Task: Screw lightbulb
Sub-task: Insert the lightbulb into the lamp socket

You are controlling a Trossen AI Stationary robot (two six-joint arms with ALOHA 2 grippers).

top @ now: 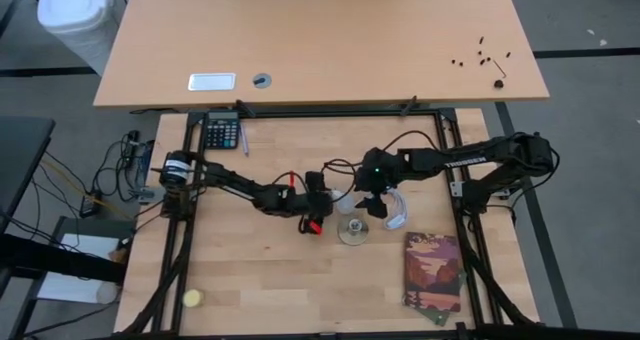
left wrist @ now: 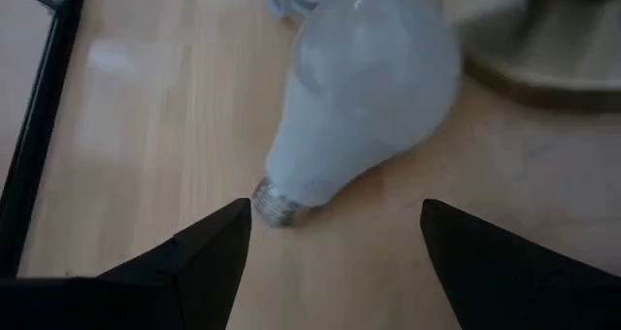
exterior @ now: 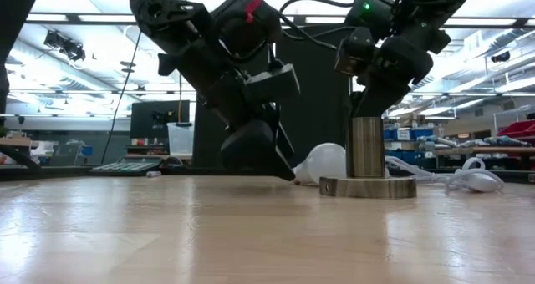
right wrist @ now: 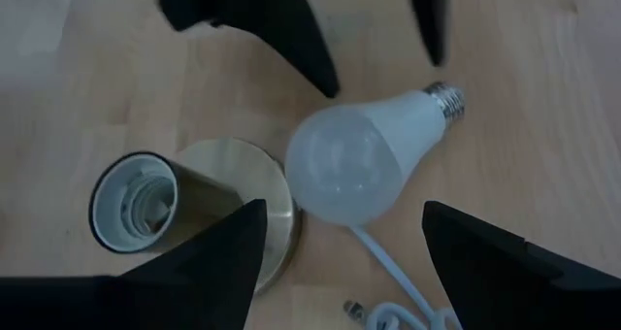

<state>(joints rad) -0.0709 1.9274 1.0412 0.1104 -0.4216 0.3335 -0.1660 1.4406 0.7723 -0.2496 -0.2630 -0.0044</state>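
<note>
While the lightbulb (right wrist: pixel 374 165) lies on its side near the middle of the desk (top: pixel 260 280), neither gripper holds it. It rests on the bare wood just beside the socket (right wrist: pixel 189 209), its round glass end toward the brass base disc and its silver screw base pointing away from it. In the low view the glass seems to touch the disc's rim, though the angle there is poor.

The left gripper (left wrist: pixel 330 243) hangs low over the desk with its two dark fingers (left wrist: pixel 209 247) spread wide. The bulb's screw base sits just ahead of the fingertips, close to one of them, and the glass lies farther out, beyond the gap. Nothing is between the fingers.

The right gripper (right wrist: pixel 340 243) hovers above the socket and the bulb, looking down on both. Its fingers stand well apart and empty. The socket's open white cup, with its threads showing inside, lies toward one finger, and the bulb lies roughly under the gap.

A white cord (right wrist: pixel 403 296) lies coiled on the wood just right of the bulb and socket. A yellow ball (top: pixel 192 298) sits near the front left corner, and a picture card (top: pixel 434 272) lies near the front right corner.
</note>
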